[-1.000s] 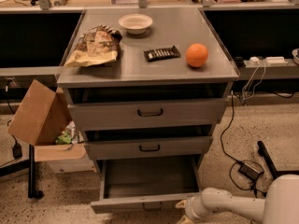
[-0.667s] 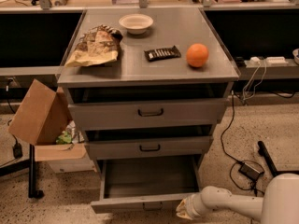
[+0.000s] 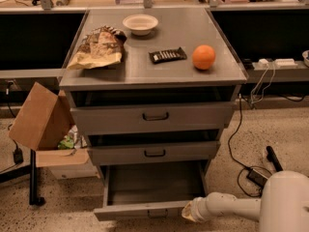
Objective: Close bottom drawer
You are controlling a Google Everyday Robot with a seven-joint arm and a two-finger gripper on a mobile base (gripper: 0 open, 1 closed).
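Observation:
The bottom drawer (image 3: 152, 185) of the grey cabinet is pulled far out, with its long shallow tray empty and its slim front (image 3: 140, 210) with a small dark handle (image 3: 158, 212) at the bottom of the view. My white arm reaches in from the lower right. The gripper (image 3: 189, 210) is at the right end of the drawer front, close against it. The two drawers above it each stick out a little.
On the cabinet top lie a chip bag (image 3: 98, 47), a white bowl (image 3: 140, 23), a dark snack bar (image 3: 167, 55) and an orange (image 3: 203, 57). A cardboard box (image 3: 41, 117) stands at the left. Cables and a power brick (image 3: 256, 175) lie on the floor at the right.
My arm has shifted slightly left, and my gripper has shut. The drawer looks equally far out.

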